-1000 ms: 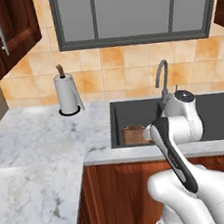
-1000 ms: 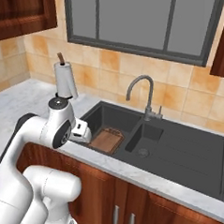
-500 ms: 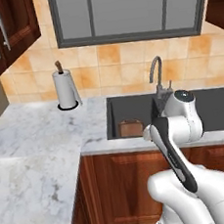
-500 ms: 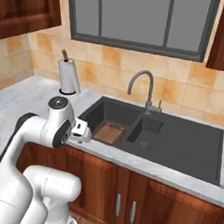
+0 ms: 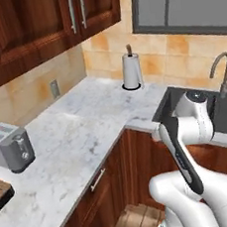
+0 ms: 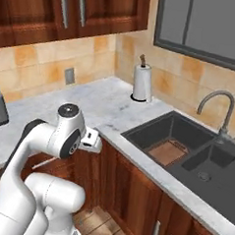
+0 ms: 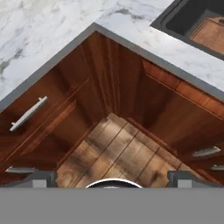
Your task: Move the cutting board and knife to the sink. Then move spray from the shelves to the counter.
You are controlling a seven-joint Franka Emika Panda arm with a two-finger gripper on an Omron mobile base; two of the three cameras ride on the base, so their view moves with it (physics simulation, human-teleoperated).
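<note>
The cutting board (image 6: 167, 152) lies flat on the floor of the left basin of the sink (image 6: 138, 136), its brown face up. In the right base view its long axis runs from the near-left corner of the basin toward the far right, roughly across the diagonal that the sink itself follows in that picture; which end carries the loop handle cannot be made out. In the hand view a corner of the board (image 7: 211, 36) shows at the upper right, inside the dark sink rim (image 7: 162, 24). The knife cannot be picked out in the basin. The counter (image 5: 88, 133) wraps an inside corner, and a paper towel roll (image 5: 131, 71) stands upright on it against the tiled wall, left of the sink. A toaster (image 5: 10, 147) sits on the counter far to the left, well apart from the sink. The curved faucet (image 6: 219, 108) rises behind the basin divider. The gripper (image 7: 112, 178) hangs in front of the cabinet corner, off the counter's edge, pointing down at the wooden floor (image 7: 118, 155); its two fingertips (image 7: 40, 177) stand at opposite sides of the hand view's bottom, spread wide with nothing between them. In the right base view the hand (image 6: 91, 139) is just beside the counter's front edge, left of the sink.
</note>
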